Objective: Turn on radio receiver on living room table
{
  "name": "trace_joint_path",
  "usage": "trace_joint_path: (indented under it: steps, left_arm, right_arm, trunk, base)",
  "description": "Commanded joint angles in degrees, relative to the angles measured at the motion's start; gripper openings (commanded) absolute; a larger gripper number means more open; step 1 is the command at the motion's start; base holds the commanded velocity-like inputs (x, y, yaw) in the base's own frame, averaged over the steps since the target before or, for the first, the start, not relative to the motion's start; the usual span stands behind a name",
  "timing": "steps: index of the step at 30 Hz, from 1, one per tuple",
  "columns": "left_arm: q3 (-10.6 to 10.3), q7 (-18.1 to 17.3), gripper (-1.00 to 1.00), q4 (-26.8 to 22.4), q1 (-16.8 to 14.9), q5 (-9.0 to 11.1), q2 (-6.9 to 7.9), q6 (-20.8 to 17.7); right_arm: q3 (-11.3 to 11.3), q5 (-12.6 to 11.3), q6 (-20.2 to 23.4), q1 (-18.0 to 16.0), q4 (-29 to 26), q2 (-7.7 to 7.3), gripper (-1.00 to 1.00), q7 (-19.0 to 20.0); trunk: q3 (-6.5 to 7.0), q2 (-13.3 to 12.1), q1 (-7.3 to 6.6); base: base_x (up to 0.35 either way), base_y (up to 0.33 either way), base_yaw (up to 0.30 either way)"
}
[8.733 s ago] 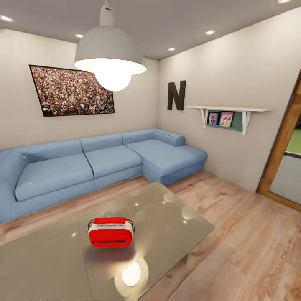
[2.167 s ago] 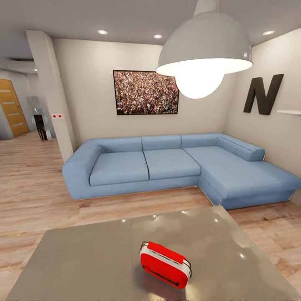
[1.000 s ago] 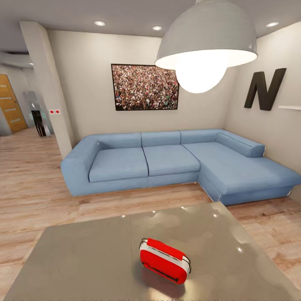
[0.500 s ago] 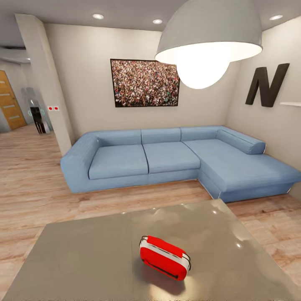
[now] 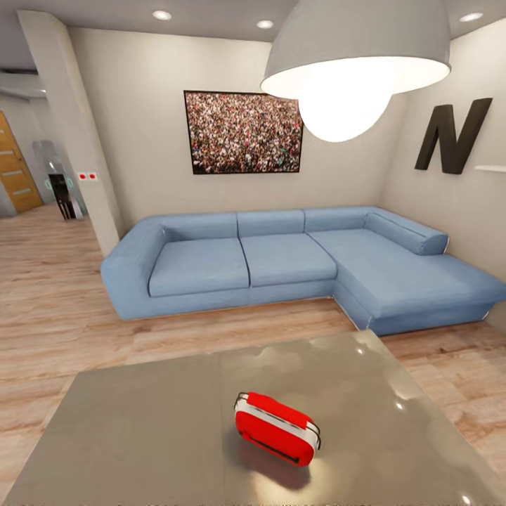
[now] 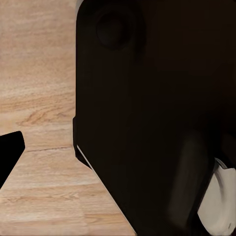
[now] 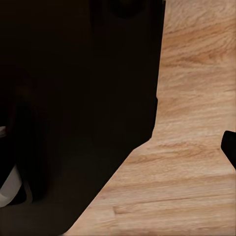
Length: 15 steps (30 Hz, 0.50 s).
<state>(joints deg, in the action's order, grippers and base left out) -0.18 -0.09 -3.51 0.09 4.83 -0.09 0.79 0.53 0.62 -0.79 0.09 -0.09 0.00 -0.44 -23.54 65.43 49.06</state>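
Radio receiver [image 5: 277,427] tilted on table [image 5: 140,422]

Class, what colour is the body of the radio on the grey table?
Red, with white edge trim; the radio receiver shows best in the head view.

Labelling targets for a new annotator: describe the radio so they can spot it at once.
Start at the blue sofa under the crowd picture; in front of it is a low table with a glossy grey top. The radio sits alone on it, right of the centre seam. It is a small red rounded box with white edge trim, the one bright red thing there.
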Motion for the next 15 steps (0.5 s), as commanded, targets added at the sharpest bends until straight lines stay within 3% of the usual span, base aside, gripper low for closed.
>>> trace_joint_path:
  steps: [1,15]
  left_arm:
    - [0.0,0.0,1.0,0.0,0.0,0.0,0.0,0.0]
    - [0.0,0.0,1.0,0.0,0.0,0.0,-0.08,0.0]
  right_arm:
    - [0.0,0.0,0.0,0.0,0.0,0.0,1.0,0.0]
    - [0.0,0.0,0.0,0.0,0.0,0.0,1.0,0.0]
  trunk:
    - [-0.09,0.0,0.0]
    - [-1.37,0.0,0.0]
  base:
    - [0.0,0.0,0.0]
    - [0.0,0.0,0.0]
